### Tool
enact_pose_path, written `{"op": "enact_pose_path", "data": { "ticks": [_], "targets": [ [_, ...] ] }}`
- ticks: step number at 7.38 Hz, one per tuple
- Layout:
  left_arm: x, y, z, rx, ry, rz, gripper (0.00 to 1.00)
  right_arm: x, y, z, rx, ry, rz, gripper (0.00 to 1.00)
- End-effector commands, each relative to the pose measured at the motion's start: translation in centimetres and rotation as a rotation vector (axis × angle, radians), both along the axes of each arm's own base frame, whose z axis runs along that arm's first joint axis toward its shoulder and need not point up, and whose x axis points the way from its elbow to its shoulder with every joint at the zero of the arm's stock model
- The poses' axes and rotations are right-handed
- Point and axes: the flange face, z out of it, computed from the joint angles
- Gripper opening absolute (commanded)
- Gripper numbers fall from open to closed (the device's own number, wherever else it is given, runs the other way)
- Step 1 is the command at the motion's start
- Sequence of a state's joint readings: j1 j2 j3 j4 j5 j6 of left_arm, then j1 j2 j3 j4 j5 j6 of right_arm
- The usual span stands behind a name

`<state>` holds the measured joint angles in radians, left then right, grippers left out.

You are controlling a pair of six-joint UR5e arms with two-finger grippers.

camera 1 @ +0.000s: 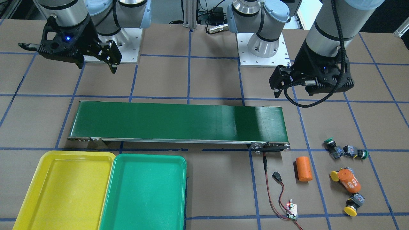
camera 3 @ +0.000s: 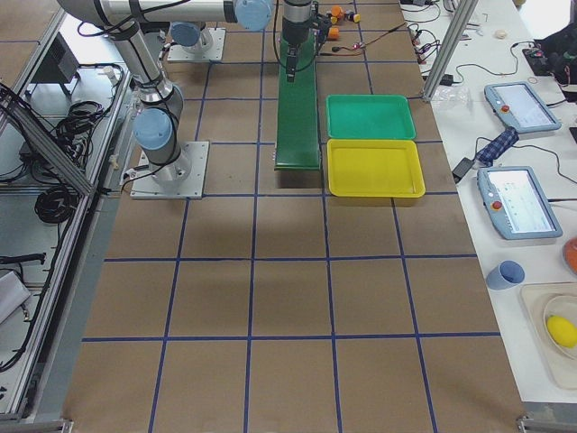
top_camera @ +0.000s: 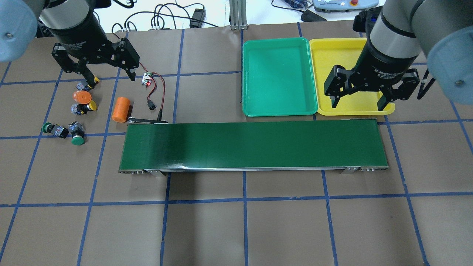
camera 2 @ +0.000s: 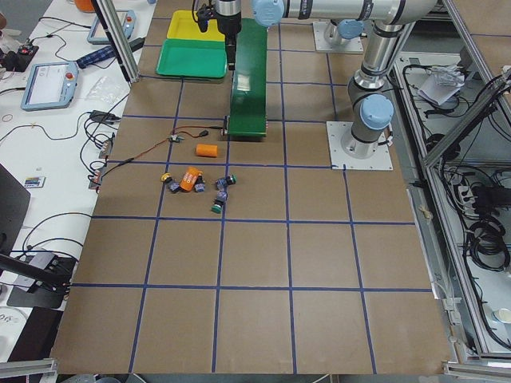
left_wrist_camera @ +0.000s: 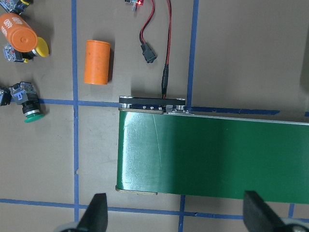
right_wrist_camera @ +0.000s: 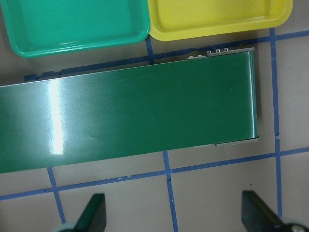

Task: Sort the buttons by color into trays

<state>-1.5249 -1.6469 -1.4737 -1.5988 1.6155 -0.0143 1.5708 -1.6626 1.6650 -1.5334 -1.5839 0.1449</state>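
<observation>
Two green-capped buttons (camera 1: 330, 143) (camera 1: 358, 153) and two yellow-capped buttons (camera 1: 335, 175) (camera 1: 351, 207) lie on the brown table past the conveyor's end on my left. The left gripper (top_camera: 110, 77) is open and empty above the conveyor's end. One yellow button (top_camera: 85, 107) and the green ones (top_camera: 50, 128) (top_camera: 77, 137) lie nearer me. The yellow tray (top_camera: 340, 59) and green tray (top_camera: 279, 75) lie side by side, both empty. The right gripper (top_camera: 356, 106) hangs open and empty over the conveyor.
A long dark-green conveyor belt (top_camera: 255, 146) runs across the middle. An orange cylinder marked 4680 (camera 1: 350, 182) lies among the buttons and a plain one (camera 1: 303, 168) lies beside them. A small circuit board (camera 1: 291, 210) with red and black wires sits near the conveyor's end.
</observation>
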Motion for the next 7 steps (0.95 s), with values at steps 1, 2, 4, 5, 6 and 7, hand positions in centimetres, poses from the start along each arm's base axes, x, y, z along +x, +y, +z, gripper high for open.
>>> {"op": "enact_pose_path", "data": {
  "ticks": [1,2,4,5,6,7],
  "targets": [
    [-0.1,0.2,0.2,-0.004,-0.002,0.000,1.00,0.0,0.0,-0.1,0.003,0.001,0.002,1.00],
    [0.0,-0.3,-0.4,0.007,-0.007,-0.001,1.00,0.0,0.0,-0.1,0.003,0.001,0.001,1.00],
    [0.1,0.3,0.6,-0.010,-0.008,0.000,1.00,0.0,0.1,-0.1,0.006,0.001,0.001,1.00],
    [0.1,0.3,0.3,-0.005,-0.008,0.000,1.00,0.0,0.1,-0.1,0.006,0.001,0.001,1.00],
    [0.1,0.3,0.3,-0.005,-0.008,-0.002,1.00,0.1,0.1,-0.1,0.006,-0.001,0.002,1.00],
    [0.6,-0.3,-0.6,0.014,-0.005,-0.016,1.00,0.1,0.1,0.0,0.003,-0.001,0.001,1.00]
  ]
}}
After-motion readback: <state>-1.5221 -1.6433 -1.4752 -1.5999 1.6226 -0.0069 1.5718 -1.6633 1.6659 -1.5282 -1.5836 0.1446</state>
